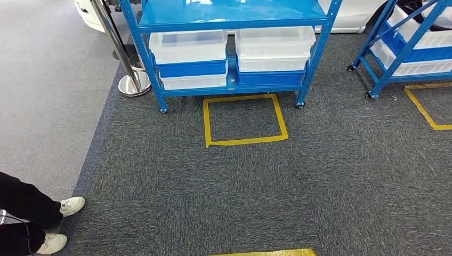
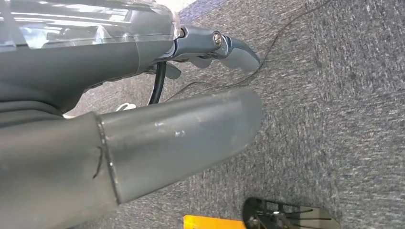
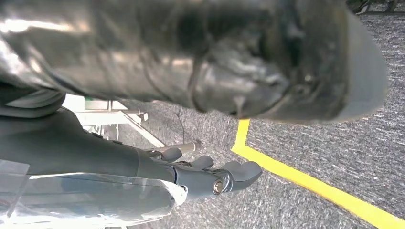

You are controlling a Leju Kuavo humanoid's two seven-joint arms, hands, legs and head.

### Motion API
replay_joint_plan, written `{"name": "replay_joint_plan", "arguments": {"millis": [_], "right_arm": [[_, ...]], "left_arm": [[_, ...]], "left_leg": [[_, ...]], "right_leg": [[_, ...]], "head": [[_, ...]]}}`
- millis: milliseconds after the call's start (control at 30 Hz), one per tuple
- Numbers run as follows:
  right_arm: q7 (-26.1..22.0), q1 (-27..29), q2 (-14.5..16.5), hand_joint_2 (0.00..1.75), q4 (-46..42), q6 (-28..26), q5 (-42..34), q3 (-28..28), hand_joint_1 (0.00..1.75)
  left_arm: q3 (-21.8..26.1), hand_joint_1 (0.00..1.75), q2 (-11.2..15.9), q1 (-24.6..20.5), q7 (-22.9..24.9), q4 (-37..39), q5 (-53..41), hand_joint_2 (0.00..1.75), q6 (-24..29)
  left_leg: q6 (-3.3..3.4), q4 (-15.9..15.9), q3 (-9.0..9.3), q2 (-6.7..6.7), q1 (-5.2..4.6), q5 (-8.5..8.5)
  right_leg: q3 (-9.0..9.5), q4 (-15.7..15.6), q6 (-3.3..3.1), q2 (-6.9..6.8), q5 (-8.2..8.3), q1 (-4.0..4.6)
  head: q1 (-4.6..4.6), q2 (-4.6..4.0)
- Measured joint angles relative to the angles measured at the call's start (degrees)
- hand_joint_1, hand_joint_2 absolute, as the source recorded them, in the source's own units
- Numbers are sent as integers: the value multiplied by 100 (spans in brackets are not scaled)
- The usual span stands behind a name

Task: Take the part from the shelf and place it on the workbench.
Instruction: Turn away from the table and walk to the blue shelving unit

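Note:
A blue wheeled shelf (image 1: 229, 21) stands ahead of me in the head view. Its lower level carries stacked white bins (image 1: 187, 47) (image 1: 274, 41) and blue bins (image 1: 193, 69). I cannot tell what lies inside them, and no loose part shows. In the left wrist view my left hand (image 2: 167, 138) hangs over grey carpet, its fingers (image 2: 229, 47) stretched out and holding nothing. In the right wrist view my right hand (image 3: 200, 76) hangs the same way, fingers (image 3: 234, 174) straight and empty.
A yellow tape square (image 1: 245, 141) marks the carpet before the shelf, and another strip (image 1: 266, 252) lies near me. A second blue shelf (image 1: 410, 42) stands at right. A chrome stanchion base (image 1: 133, 84) sits left of the shelf. A person's shoes (image 1: 72, 205) show at lower left.

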Motion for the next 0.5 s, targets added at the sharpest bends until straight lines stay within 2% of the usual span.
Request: {"name": "replay_joint_plan", "arguments": {"millis": [33,67,167,233,400,500], "right_arm": [[0,-1,2,0,1,4,7,-1,0],[0,-2,1,0,1,6,10,-2,0],[0,-4,-6,0,1,6,11,-8,0],[0,-3,-5,0,1,6,11,-18,0],[-4,-4,-1,0,1,6,13,-44,0],[-5,-4,-1,0,1,4,14,-51,0]], "left_arm": [[7,0,0,-5,1,0,0,0,-7],[13,0,-1,-7,1,0,1,0,-12],[30,0,-4,4,1,0,3,0,-19],[39,0,-4,3,-2,0,-4,0,-22],[40,0,-4,-6,-46,0,-26,0,-28],[40,0,-4,-5,-52,0,-54,0,-30]], "left_leg": [[31,-250,123,12,-15,68],[44,-372,178,18,-21,84],[39,-405,187,9,-30,100],[60,-401,187,10,-47,89],[143,-370,179,11,-82,65],[186,-349,169,11,-115,51]], "right_leg": [[3,2,25,-9,-5,9],[0,12,36,-17,-15,27],[1,13,22,-19,-16,41],[12,-13,34,-15,-2,27],[34,-65,156,-10,24,-6],[36,-68,203,-10,28,-29]], "head": [[2,0],[3,0],[8,0],[8,0],[8,0],[8,0]]}}
